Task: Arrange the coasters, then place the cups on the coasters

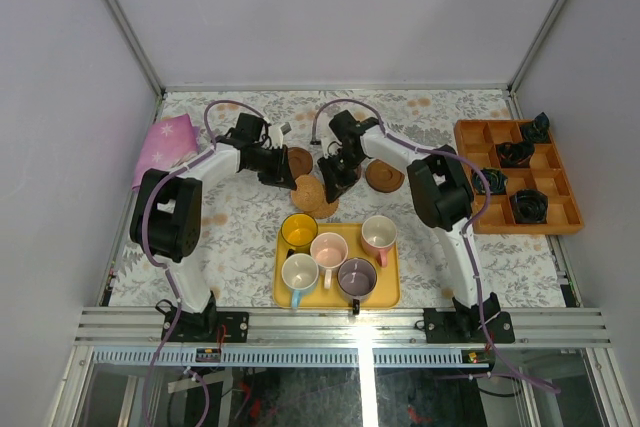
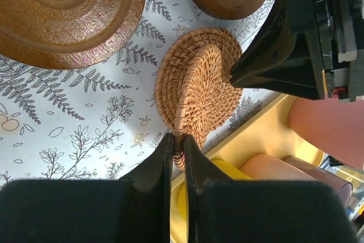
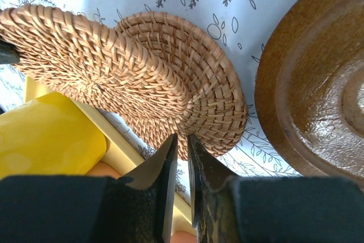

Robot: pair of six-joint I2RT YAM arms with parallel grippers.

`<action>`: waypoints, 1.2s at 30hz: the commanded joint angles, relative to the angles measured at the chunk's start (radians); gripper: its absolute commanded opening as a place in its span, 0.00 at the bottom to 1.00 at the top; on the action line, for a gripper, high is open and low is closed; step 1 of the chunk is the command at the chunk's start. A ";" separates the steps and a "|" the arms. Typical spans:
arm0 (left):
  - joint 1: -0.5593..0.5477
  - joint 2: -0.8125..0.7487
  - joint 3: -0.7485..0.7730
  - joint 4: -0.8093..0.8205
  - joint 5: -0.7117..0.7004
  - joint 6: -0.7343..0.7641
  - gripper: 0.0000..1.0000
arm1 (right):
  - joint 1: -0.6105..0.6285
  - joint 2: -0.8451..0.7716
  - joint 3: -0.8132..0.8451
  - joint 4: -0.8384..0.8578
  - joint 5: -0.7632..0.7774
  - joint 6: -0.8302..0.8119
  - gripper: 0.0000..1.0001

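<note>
Two woven coasters (image 3: 114, 72) look rough, matt rattan; the brown coasters (image 2: 62, 9) are glossy turned wood; the yellow tray (image 1: 386, 289) smooth plastic

You have five cups (image 1: 329, 247) in the tray (image 1: 388, 287) at mid-front of the counter (image 1: 240, 237), coasters (image 1: 309, 192) just behind it, a divided box (image 1: 470, 152) at right

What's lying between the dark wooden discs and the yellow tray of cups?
Two overlapping woven coasters; the right wrist view shows them best.
</note>
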 commanded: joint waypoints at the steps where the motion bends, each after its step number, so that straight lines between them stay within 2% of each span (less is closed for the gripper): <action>1: 0.011 -0.008 -0.020 0.024 -0.010 0.000 0.00 | 0.006 0.008 -0.040 -0.041 0.144 0.012 0.19; 7: 0.038 -0.026 -0.021 -0.001 -0.037 0.010 0.00 | 0.007 0.014 -0.083 -0.099 0.331 0.052 0.17; 14: 0.057 -0.061 -0.021 -0.085 -0.124 0.010 0.00 | 0.005 -0.029 -0.202 -0.140 0.440 0.083 0.16; 23: 0.087 -0.086 -0.066 -0.171 -0.249 -0.060 0.00 | -0.032 -0.133 -0.371 -0.142 0.485 0.150 0.13; 31: 0.141 -0.060 -0.095 -0.144 -0.324 -0.175 0.00 | -0.154 -0.197 -0.451 -0.136 0.507 0.212 0.09; 32: 0.150 -0.059 -0.097 -0.142 -0.336 -0.184 0.02 | -0.169 -0.203 -0.456 -0.139 0.521 0.218 0.09; 35: 0.168 -0.056 -0.097 -0.142 -0.382 -0.206 0.18 | -0.212 -0.219 -0.463 -0.148 0.553 0.237 0.08; 36: 0.175 -0.055 -0.095 -0.144 -0.393 -0.211 0.20 | -0.226 -0.225 -0.465 -0.151 0.563 0.245 0.07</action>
